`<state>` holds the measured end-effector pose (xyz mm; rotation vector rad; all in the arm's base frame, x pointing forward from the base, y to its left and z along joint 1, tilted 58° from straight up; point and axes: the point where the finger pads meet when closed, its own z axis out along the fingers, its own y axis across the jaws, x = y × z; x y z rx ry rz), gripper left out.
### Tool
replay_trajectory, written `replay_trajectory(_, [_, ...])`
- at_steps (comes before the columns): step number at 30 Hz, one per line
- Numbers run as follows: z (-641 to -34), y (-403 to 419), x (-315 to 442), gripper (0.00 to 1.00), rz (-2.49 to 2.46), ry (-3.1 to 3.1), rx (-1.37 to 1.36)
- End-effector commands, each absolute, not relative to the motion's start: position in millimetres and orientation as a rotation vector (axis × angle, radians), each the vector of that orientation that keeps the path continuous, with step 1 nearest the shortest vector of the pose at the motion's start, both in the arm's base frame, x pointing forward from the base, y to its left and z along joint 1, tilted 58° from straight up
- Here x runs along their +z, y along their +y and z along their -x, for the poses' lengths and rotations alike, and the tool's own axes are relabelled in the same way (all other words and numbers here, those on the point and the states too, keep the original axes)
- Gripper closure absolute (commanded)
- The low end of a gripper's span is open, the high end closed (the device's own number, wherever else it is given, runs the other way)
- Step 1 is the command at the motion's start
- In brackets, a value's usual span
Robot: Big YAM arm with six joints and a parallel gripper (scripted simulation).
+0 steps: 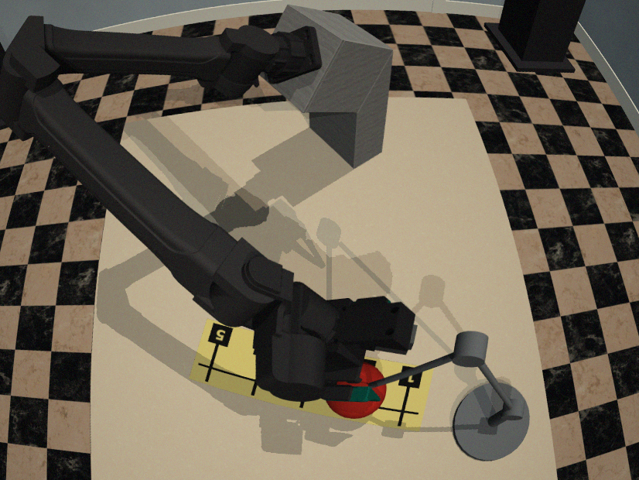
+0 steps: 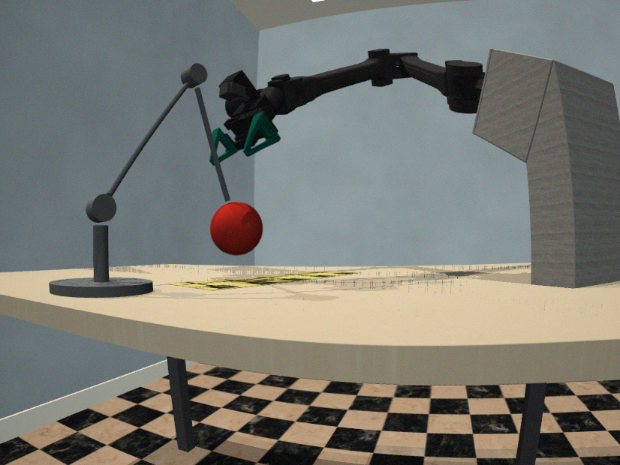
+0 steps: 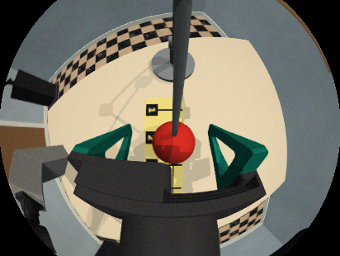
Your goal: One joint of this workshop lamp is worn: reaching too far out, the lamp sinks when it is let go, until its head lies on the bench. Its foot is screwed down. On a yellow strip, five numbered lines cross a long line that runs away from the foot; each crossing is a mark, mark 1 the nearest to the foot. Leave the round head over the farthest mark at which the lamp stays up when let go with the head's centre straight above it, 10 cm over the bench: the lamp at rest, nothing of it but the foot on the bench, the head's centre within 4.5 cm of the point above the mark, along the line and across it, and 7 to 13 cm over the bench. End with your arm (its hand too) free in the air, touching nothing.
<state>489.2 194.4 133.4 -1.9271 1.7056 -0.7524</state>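
The lamp's round red head [image 1: 356, 402] hangs on a thin grey rod over the yellow strip [image 1: 232, 356], close to the second line from the foot [image 1: 490, 426]. In the side view the head [image 2: 236, 228] is clear of the bench, and the foot [image 2: 100, 286] stands at the left. The rod runs up to the elbow joint [image 2: 194, 75]. My gripper [image 2: 233, 150] is open and empty, level with the middle of that rod, well above the head. In the wrist view the rod and head [image 3: 173, 142] show between my green fingers, untouched. My arm hides the strip's middle lines.
The grey block [image 1: 346, 87] that carries my arm stands at the back of the bench. A dark column [image 1: 536, 31] stands on the floor at the back right. The lamp's lower arm rises from a joint [image 2: 100, 207] above the foot.
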Motion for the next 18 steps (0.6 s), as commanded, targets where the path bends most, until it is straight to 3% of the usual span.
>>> replay_trajectory(1, [-501.5, 194.9, 128.0, 0.0, 1.92, 1.701, -0.756])
replay_trajectory(18, [-516.2, 191.0, 114.0, 0.0, 1.921, 1.701, -0.76])
